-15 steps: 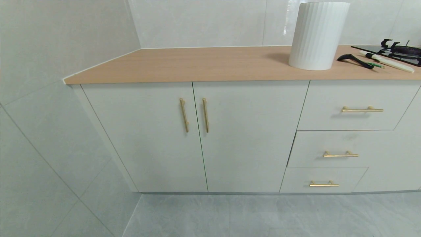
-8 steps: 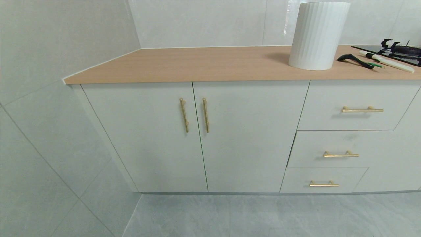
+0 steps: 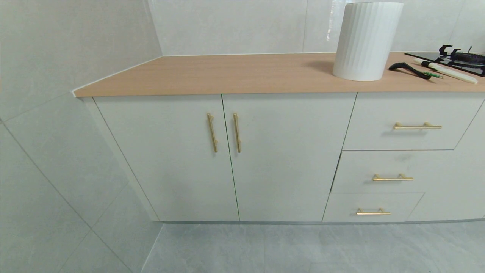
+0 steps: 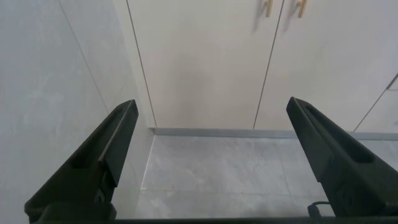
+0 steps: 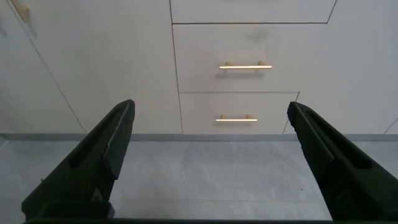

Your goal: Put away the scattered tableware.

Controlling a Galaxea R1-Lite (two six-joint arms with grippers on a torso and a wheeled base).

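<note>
A tall white ribbed holder (image 3: pixel 365 41) stands on the wooden counter (image 3: pixel 227 74), toward its right end. The scattered tableware lies just right of the holder on the same counter: a black spoon (image 3: pixel 410 69) nearest it, then a thin green stick (image 3: pixel 433 74) touching the spoon's far end, then a long white utensil (image 3: pixel 447 71). Beyond these, farther right of the holder, sits a black grate (image 3: pixel 462 57). Three drawers (image 3: pixel 401 110) with gold handles are stacked below the holder, all closed. Down and to the holder's left are two closed doors (image 3: pixel 170 159).

The left gripper (image 4: pixel 211 162) hangs low over the floor (image 4: pixel 217 180) before the foot of the doors, its jaws spread wide with nothing between them. The right gripper (image 5: pixel 211 162) hangs low before the two lower drawers, jaws likewise wide apart and empty
</note>
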